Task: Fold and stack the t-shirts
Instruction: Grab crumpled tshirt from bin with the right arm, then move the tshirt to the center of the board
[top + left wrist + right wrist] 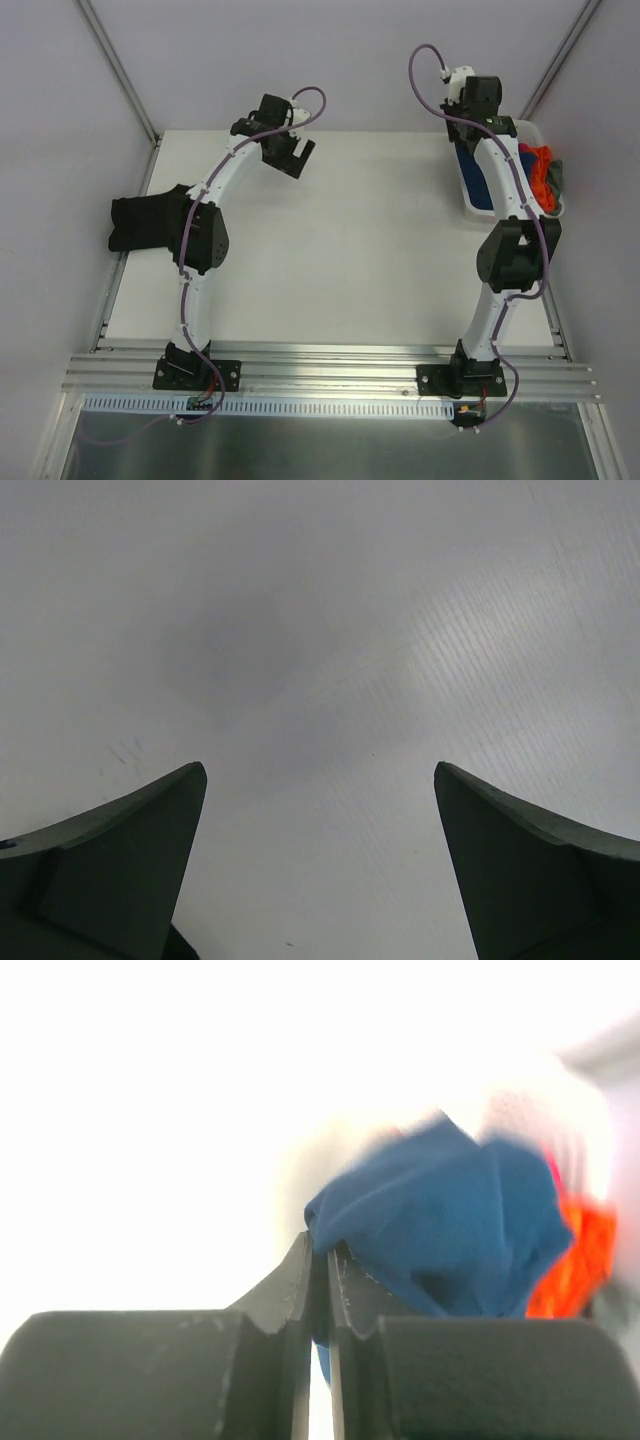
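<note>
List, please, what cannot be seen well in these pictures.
1. Black shirt: in the top view, the left arm covers its right side.
2. Basket: in the top view, the right arm crosses it. Only bits of the blue shirt and orange shirt show.
3. Right claw: the right wrist view is blurred and glaring. The claw is shut at the blue cloth, but a pinch is unsure.

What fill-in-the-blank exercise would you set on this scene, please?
The left fingers stand ___ above the table.
The right fingers pinch the blue t-shirt in the white ___.
The black t-shirt lies at the table's ___ edge.
Missing words: open; basket; left.
</note>
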You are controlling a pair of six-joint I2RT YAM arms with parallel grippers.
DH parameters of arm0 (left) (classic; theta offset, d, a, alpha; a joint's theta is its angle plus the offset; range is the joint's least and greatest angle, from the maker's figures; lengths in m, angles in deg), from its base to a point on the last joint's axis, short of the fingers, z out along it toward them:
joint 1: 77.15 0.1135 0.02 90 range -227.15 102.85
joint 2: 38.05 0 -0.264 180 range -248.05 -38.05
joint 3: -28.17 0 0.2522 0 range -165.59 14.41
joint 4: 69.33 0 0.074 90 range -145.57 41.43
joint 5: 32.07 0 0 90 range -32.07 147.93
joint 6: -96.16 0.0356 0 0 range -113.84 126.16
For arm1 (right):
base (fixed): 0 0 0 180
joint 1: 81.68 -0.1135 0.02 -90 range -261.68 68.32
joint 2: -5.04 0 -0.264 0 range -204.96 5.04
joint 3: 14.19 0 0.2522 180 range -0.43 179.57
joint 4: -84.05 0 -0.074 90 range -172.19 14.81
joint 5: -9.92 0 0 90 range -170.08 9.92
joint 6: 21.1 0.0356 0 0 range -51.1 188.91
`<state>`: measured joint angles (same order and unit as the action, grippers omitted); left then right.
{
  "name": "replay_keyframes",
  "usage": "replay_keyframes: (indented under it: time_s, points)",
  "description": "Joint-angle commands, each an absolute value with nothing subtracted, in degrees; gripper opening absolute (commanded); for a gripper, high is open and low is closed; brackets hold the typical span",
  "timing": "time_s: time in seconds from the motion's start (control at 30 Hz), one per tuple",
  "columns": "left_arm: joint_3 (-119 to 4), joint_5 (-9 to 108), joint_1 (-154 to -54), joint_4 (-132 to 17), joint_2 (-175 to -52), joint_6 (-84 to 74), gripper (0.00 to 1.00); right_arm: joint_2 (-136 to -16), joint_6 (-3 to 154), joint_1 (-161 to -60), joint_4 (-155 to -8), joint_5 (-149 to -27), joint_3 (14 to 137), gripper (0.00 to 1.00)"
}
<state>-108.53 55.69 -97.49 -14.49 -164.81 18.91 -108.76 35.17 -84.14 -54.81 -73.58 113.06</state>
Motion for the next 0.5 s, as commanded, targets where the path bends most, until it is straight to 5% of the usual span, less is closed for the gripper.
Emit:
replay_keyframes:
  time_s: [0.0, 0.17, 0.47]
  points:
    - [-111.19, 50.64, -93.42, -14.52, -157.24, 11.27, 0.99, -100.96, 35.68, -89.21, -51.70, -85.77, 120.05, 0.01]
    - [-110.84, 49.58, -91.74, -14.52, -153.02, 10.03, 0.99, -97.63, 38.93, -95.73, -43.26, -102.45, 122.88, 0.01]
    - [-107.07, 48.53, -89.98, -14.70, -147.83, 10.03, 0.99, -93.58, 43.06, -106.63, -40.36, -104.87, 122.53, 0.01]
